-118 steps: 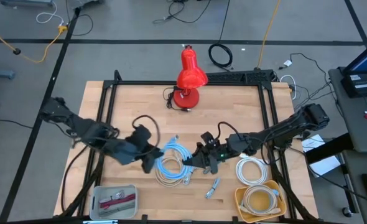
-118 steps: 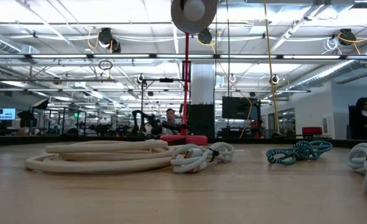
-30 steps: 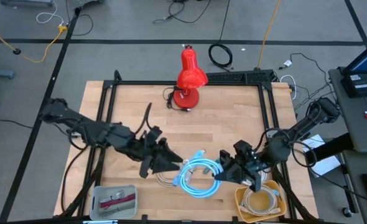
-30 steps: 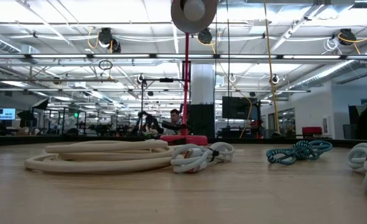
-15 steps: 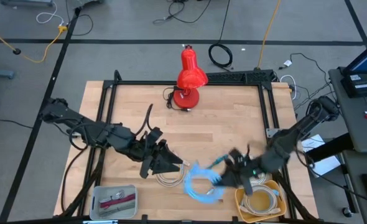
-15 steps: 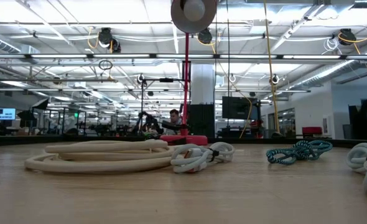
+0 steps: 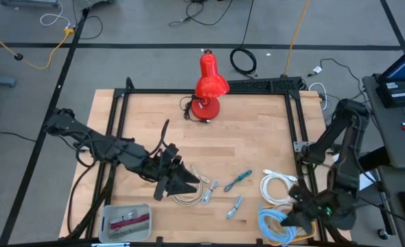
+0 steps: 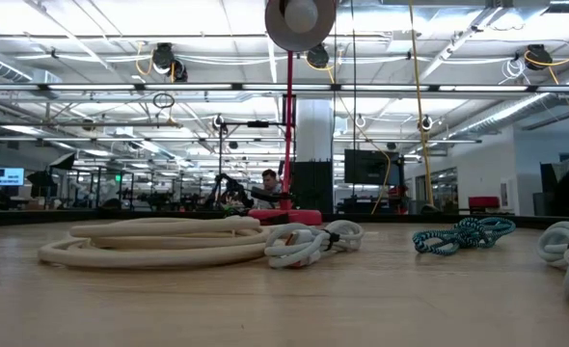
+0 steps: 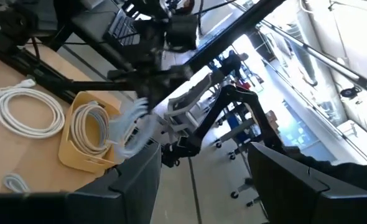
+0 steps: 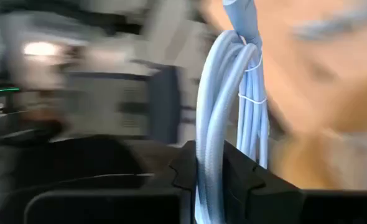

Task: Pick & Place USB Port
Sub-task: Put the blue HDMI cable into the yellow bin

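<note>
A light-blue coiled USB cable (image 7: 272, 224) hangs over the yellow bin (image 7: 265, 214) at the table's near right corner, with my right gripper (image 7: 293, 218) shut on it. The bin holds a cream cable coil (image 9: 90, 127). My left gripper (image 7: 189, 184) stands open and level above a cream coil (image 7: 183, 197) near the table's middle, with nothing between its fingers. Small cable bundles lie on the wood: a teal one (image 7: 238, 180) and two grey ones (image 7: 234, 206). My right gripper (image 10: 211, 177) pinches the blue coil's bundled strands (image 10: 224, 149), several at once, between its two fingers (image 10: 183, 171). It comes from the table's right side, slanting down. The coil reaches out past the fingertips, lifted clear of the table, over the bin.
A white cable coil (image 7: 278, 186) lies just beyond the bin. A red desk lamp (image 7: 209, 86) stands at the far edge and a grey tray (image 7: 125, 221) at the near left. A black frame (image 7: 295, 130) borders the table.
My right gripper has swung fast from the table's middle toward the near right corner and sunk a little, rolling its wrist. It carried the blue coil from beside my left gripper to over the yellow bin. The small cable bundles on the wood now lie uncovered.
</note>
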Available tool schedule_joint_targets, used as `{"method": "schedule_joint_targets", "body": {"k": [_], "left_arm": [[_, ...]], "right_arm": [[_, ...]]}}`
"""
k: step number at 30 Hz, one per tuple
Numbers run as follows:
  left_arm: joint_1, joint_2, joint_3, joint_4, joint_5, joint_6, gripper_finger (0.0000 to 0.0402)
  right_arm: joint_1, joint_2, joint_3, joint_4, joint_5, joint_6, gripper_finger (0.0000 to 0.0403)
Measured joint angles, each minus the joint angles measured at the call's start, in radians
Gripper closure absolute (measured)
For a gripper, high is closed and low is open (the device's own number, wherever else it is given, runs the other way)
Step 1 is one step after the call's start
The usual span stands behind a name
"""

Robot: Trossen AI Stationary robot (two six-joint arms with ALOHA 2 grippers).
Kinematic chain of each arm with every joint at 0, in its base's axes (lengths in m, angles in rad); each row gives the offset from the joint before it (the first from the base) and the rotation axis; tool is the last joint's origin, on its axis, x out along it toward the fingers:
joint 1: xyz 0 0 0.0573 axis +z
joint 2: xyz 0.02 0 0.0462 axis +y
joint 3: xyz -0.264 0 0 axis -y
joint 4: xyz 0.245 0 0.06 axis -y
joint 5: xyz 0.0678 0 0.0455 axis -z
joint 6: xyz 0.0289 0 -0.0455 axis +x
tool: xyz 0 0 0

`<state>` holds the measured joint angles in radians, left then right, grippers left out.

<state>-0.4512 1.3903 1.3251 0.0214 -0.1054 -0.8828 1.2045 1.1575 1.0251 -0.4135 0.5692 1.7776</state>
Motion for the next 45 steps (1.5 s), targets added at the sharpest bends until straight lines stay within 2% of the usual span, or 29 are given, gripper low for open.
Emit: {"method": "schedule_joint_targets", "body": {"k": [4, 8, 17, 23, 26, 34, 39, 45], "left_arm": [[0.007, 0.000, 0.000, -0.006, -0.004, 0.001, 0.0156], [0.007, 0.000, 0.000, -0.008, -0.009, -0.009, 0.0156], [0.001, 0.000, 0.000, -0.034, -0.052, -0.021, 0.0156], [0.001, 0.000, 0.000, -0.034, -0.053, -0.020, 0.0156], [0.002, 0.000, 0.000, -0.040, -0.064, -0.020, 0.0156], [0.003, 0.000, 0.000, -0.048, -0.088, -0.022, 0.0156], [0.003, 0.000, 0.000, -0.048, -0.106, -0.031, 0.0156], [0.004, -0.001, 0.000, -0.047, -0.107, -0.043, 0.0156]], "right_arm": [[0.048, 0.014, -0.003, -0.196, -0.051, 0.201, 0.0375], [0.078, 0.020, -0.002, -0.260, -0.073, 0.273, 0.0375], [0.106, 0.021, -0.002, -0.155, -0.082, 0.260, 0.0375], [0.107, 0.034, -0.007, -0.150, -0.157, 0.271, 0.0375], [0.107, 0.034, -0.048, -0.102, -0.175, 0.296, 0.0375], [0.106, 0.032, -0.240, 0.188, -0.173, 0.319, 0.0375], [0.105, 0.018, -0.270, 0.076, -0.180, 0.398, 0.0375], [0.051, -0.020, -0.270, -0.065, -0.383, 0.409, 0.0378]]}}
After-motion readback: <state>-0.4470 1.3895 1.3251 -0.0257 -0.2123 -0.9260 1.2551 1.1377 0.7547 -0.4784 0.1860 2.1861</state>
